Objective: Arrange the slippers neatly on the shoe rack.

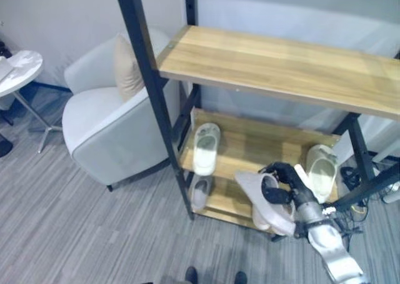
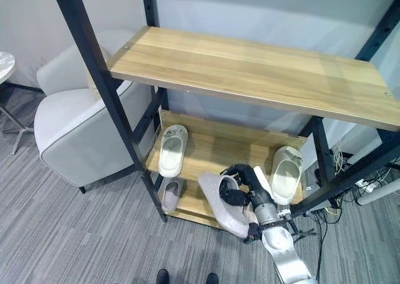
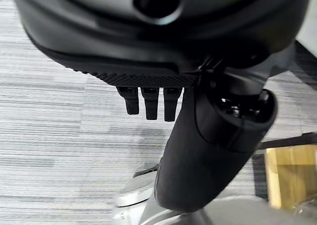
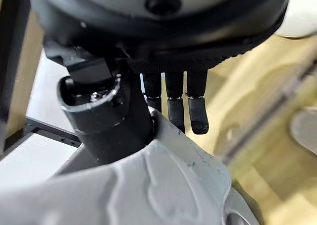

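The right robot hand (image 2: 240, 187) is clenched round a pale grey slipper (image 2: 220, 204), thumb and fingers curled over its edge, holding it at the front of the shoe rack's middle shelf (image 2: 206, 154). It looks like light, soft foam that would flex: best pinched at the side wall or strap. Its long axis runs diagonally, sole tilted toward the camera. The left robot hand (image 3: 148, 103) hangs over the floor, fingers relaxed and empty. Farther in, two cream slippers (image 2: 171, 149) (image 2: 286, 173) lie lengthwise, pointing to the wall. Another slipper (image 2: 169, 192) lies on the bottom shelf.
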Available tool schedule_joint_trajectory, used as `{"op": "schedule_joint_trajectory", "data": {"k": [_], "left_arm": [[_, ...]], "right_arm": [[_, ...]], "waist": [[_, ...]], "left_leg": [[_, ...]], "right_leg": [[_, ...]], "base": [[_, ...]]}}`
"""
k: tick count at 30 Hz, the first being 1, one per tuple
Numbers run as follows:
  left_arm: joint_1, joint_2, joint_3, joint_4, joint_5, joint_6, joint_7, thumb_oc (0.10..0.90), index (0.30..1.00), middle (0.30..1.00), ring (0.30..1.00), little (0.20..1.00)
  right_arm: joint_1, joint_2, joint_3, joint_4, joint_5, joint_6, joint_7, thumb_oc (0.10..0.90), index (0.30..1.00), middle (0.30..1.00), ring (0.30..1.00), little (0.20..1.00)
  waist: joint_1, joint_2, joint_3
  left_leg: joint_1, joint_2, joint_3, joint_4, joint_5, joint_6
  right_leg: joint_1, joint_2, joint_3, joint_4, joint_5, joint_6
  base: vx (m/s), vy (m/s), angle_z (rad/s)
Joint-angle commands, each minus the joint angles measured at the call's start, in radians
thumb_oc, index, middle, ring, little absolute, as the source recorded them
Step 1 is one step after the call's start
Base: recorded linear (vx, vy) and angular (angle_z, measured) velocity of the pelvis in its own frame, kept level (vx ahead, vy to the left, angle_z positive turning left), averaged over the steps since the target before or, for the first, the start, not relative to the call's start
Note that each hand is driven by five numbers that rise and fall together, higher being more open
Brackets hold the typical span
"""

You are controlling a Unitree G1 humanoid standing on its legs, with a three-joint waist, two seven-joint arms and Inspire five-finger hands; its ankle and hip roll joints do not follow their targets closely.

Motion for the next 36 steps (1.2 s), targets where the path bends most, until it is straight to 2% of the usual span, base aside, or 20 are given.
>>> {"op": "schedule_joint_trajectory", "data": {"k": [1, 7, 14, 16, 17, 18, 21, 22, 24, 25, 26, 27, 28, 29, 30, 32, 33, 34, 35, 36], "left_arm": [[-0.019, -0.016, 0.007, 0.069, -0.005, -0.033, 0.013, 0.8, 0.9, 0.9, 0.9, 0.9], [0.044, -0.037, 0.031, 0.077, -0.045, -0.04, -0.001, 0.8, 0.9, 0.9, 0.9, 0.9], [0.046, -0.036, 0.054, 0.038, -0.136, -0.057, -0.007, 0.8, 0.9, 0.9, 0.9, 0.9], [-0.002, -0.013, 0.059, 0.001, -0.189, -0.067, 0.007, 0.8, 0.9, 0.9, 0.9, 0.9], [-0.052, 0.006, 0.083, -0.005, -0.245, -0.084, 0.043, 0.8, 0.9, 0.9, 0.9, 0.9], [-0.054, 0.007, 0.084, -0.005, -0.245, -0.084, 0.043, 0.8, 0.9, 0.9, 0.9, 0.9], [-0.075, 0.024, 0.107, -0.087, -0.329, -0.154, 0.142, 0.8, 0.9, 0.9, 0.9, 0.9], [-0.075, 0.024, 0.107, -0.087, -0.329, -0.154, 0.142, 0.8, 0.9, 0.9, 0.9, 0.9], [-0.082, 0.024, 0.12, -0.098, -0.385, -0.191, 0.198, 0.8, 0.9, 0.9, 0.9, 0.9], [-0.082, 0.024, 0.12, -0.098, -0.385, -0.191, 0.198, 0.8, 0.9, 0.9, 0.9, 0.9], [-0.116, 0.039, 0.174, -0.103, -0.52, -0.247, 0.263, 0.8, 0.9, 0.9, 0.9, 0.9], [-0.117, 0.038, 0.175, -0.102, -0.521, -0.248, 0.263, 0.8, 0.9, 0.9, 0.9, 0.9], [-0.134, 0.048, 0.19, -0.102, -0.568, -0.266, 0.277, 0.8, 0.9, 0.9, 0.9, 0.9], [-0.156, 0.063, 0.203, -0.119, -0.624, -0.287, 0.295, 0.8, 0.9, 0.9, 0.9, 0.9], [-0.171, 0.075, 0.199, -0.134, -0.642, -0.3, 0.311, 0.8, 0.9, 0.9, 0.9, 0.9], [-0.183, 0.076, 0.196, -0.136, -0.656, -0.31, 0.318, 0.8, 0.9, 0.9, 0.9, 0.9], [-0.199, 0.08, 0.201, -0.162, -0.702, -0.328, 0.33, 0.8, 0.9, 0.9, 0.9, 0.9], [-0.2, 0.077, 0.199, -0.181, -0.722, -0.332, 0.332, 0.8, 0.9, 0.9, 0.9, 0.9], [-0.19, 0.081, 0.182, -0.309, -0.714, -0.367, 0.394, 0.8, 0.9, 0.9, 0.9, 0.9], [-0.157, 0.056, 0.171, -0.417, -0.714, -0.368, 0.401, 0.8, 0.9, 0.9, 0.9, 0.9]], "right_arm": [[-0.022, -0.021, -0.001, -0.159, 0.113, -0.127, 0.05, 0.4, 0.3, 0.3, 0.3, 0.3], [0.041, -0.012, 0.039, -0.136, 0.26, -0.138, 0.13, 0.4, 0.3, 0.3, 0.3, 0.3], [0.054, -0.029, 0.076, -0.123, 0.295, -0.143, 0.164, 0.4, 0.3, 0.3, 0.3, 0.3], [-0.035, -0.016, 0.113, -0.022, 0.288, -0.147, 0.115, 0.4, 0.3, 0.3, 0.3, 0.3], [-0.087, -0.03, 0.12, -0.032, 0.284, -0.168, 0.075, 0.4, 0.3, 0.3, 0.3, 0.3], [-0.089, -0.03, 0.121, -0.031, 0.284, -0.168, 0.075, 0.4, 0.3, 0.3, 0.3, 0.3], [-0.165, -0.05, 0.143, -0.021, 0.3, -0.198, 0.045, 0.4, 0.3, 0.3, 0.3, 0.3], [-0.166, -0.05, 0.144, -0.02, 0.3, -0.198, 0.045, 0.4, 0.3, 0.3, 0.3, 0.3], [-0.274, -0.054, 0.17, 0.037, 0.295, -0.214, -0.004, 0.4, 0.3, 0.3, 0.3, 0.3], [-0.275, -0.054, 0.171, 0.038, 0.295, -0.214, -0.004, 0.4, 0.3, 0.3, 0.3, 0.3], [-0.401, -0.08, 0.199, 0.056, 0.279, -0.239, -0.067, 0.4, 0.3, 0.3, 0.3, 0.3], [-0.405, -0.079, 0.201, 0.059, 0.279, -0.24, -0.067, 0.4, 0.3, 0.3, 0.3, 0.3], [-0.474, -0.098, 0.213, 0.088, 0.254, -0.243, -0.095, 0.4, 0.3, 0.3, 0.3, 0.3], [-0.551, -0.118, 0.216, 0.102, 0.216, -0.245, -0.143, 0.4, 0.3, 0.3, 0.3, 0.3], [-0.611, -0.131, 0.216, 0.115, 0.201, -0.251, -0.17, 0.4, 0.3, 0.3, 0.3, 0.3], [-0.668, -0.14, 0.221, 0.15, 0.177, -0.251, -0.202, 0.4, 0.3, 0.3, 0.3, 0.3], [-0.776, -0.18, 0.235, 0.177, 0.114, -0.246, -0.267, 0.4, 0.3, 0.3, 0.3, 0.3], [-0.81, -0.198, 0.235, 0.176, 0.09, -0.245, -0.3, 0.4, 0.3, 0.3, 0.3, 0.3], [-0.848, -0.22, 0.232, 0.184, 0.051, -0.228, -0.34, 0.4, 0.3, 0.3, 0.3, 0.3], [-0.888, -0.251, 0.222, 0.196, 0.034, -0.223, -0.363, 0.4, 0.3, 0.3, 0.3, 0.3]], "waist": [[0.004, 0.017, -0.084], [0.023, 0.012, -0.074], [0.031, 0.003, -0.047], [0.048, -0.004, 0.053], [0.058, -0.004, 0.12], [0.056, -0.005, 0.115], [0.075, 0.016, 0.148], [0.075, 0.015, 0.145], [0.088, 0.024, 0.162], [0.088, 0.024, 0.159], [0.107, 0.037, 0.189], [0.106, 0.036, 0.186], [0.111, 0.043, 0.197], [0.112, 0.051, 0.202], [0.114, 0.054, 0.2], [0.117, 0.055, 0.195], [0.118, 0.058, 0.187], [0.118, 0.056, 0.185], [0.122, 0.064, 0.186], [0.124, 0.072, 0.182]], "left_leg": [[0.091, 0.031, 0.048, -0.002, -0.121, -0.021], [0.133, 0.045, 0.04, 0.003, -0.119, -0.026], [0.112, 0.057, 0.018, 0.086, -0.14, -0.028], [-0.02, 0.052, -0.008, 0.269, -0.182, -0.026], [-0.147, 0.054, -0.032, 0.412, -0.209, -0.024], [-0.159, 0.053, -0.033, 0.422, -0.213, -0.023], [-0.315, 0.062, -0.063, 0.606, -0.292, 0.001], [-0.321, 0.062, -0.063, 0.61, -0.294, 0.001], [-0.403, 0.067, -0.071, 0.732, -0.342, 0.021], [-0.408, 0.067, -0.071, 0.736, -0.344, 0.021], [-0.552, 0.057, -0.083, 0.967, -0.453, 0.048], [-0.561, 0.057, -0.083, 0.975, -0.457, 0.048], [-0.636, 0.051, -0.078, 1.063, -0.486, 0.053], [-0.777, 0.043, -0.08, 1.2, -0.522, 0.068], [-0.862, 0.038, -0.084, 1.276, -0.541, 0.074], [-0.944, 0.033, -0.084, 1.353, -0.559, 0.08], [-1.116, 0.028, -0.089, 1.508, -0.595, 0.088], [-1.179, 0.027, -0.09, 1.563, -0.604, 0.095], [-1.262, 0.02, -0.097, 1.648, -0.623, 0.098], [-1.335, 0.014, -0.095, 1.72, -0.637, 0.104]], "right_leg": [[0.061, -0.026, -0.021, 0.064, -0.154, 0.041], [0.095, -0.014, -0.024, 0.075, -0.174, 0.032], [0.092, -0.016, -0.032, 0.146, -0.208, 0.023], [-0.015, -0.044, -0.039, 0.324, -0.261, 0.009], [-0.126, -0.07, -0.041, 0.469, -0.292, 0.002], [-0.137, -0.072, -0.041, 0.478, -0.296, 0.002], [-0.294, -0.092, -0.03, 0.679, -0.375, -0.019], [-0.299, -0.092, -0.03, 0.683, -0.377, -0.019], [-0.386, -0.103, -0.008, 0.807, -0.425, -0.038], [-0.391, -0.103, -0.007, 0.811, -0.426, -0.038], [-0.535, -0.12, 0.031, 1.005, -0.539, -0.059], [-0.544, -0.121, 0.032, 1.013, -0.543, -0.059], [-0.617, -0.128, 0.045, 1.093, -0.572, -0.071], [-0.753, -0.138, 0.075, 1.221, -0.605, -0.09], [-0.839, -0.143, 0.09, 1.304, -0.63, -0.1], [-0.923, -0.147, 0.108, 1.389, -0.647, -0.11], [-1.113, -0.149, 0.151, 1.563, -0.686, -0.129], [-1.178, -0.149, 0.166, 1.616, -0.7, -0.14], [-1.268, -0.157, 0.186, 1.714, -0.724, -0.151], [-1.347, -0.162, 0.208, 1.796, -0.735, -0.151]], "base": [[0.04, -0.069, 0.0], [0.02, -0.057, 0.0], [-0.02, -0.034, 0.03], [-0.47, -0.038, 0.1], [-0.45, -0.016, 0.17], [-0.41, -0.009, 0.44], [-0.18, 0.008, 0.57], [-0.13, 0.02, 0.01], [-0.12, 0.016, 0.01], [-0.17, 0.024, -0.03], [-0.13, 0.024, 0.09], [-0.22, 0.041, 0.09], [-0.24, 0.063, 0.09], [-0.32, 0.076, 0.01], [-0.22, 0.06, 0.01], [-0.15, 0.041, 0.09], [-0.22, 0.059, 0.15], [-0.18, 0.066, 0.17], [-0.11, 0.054, 0.15], [-0.07, 0.045, 0.14]]}}
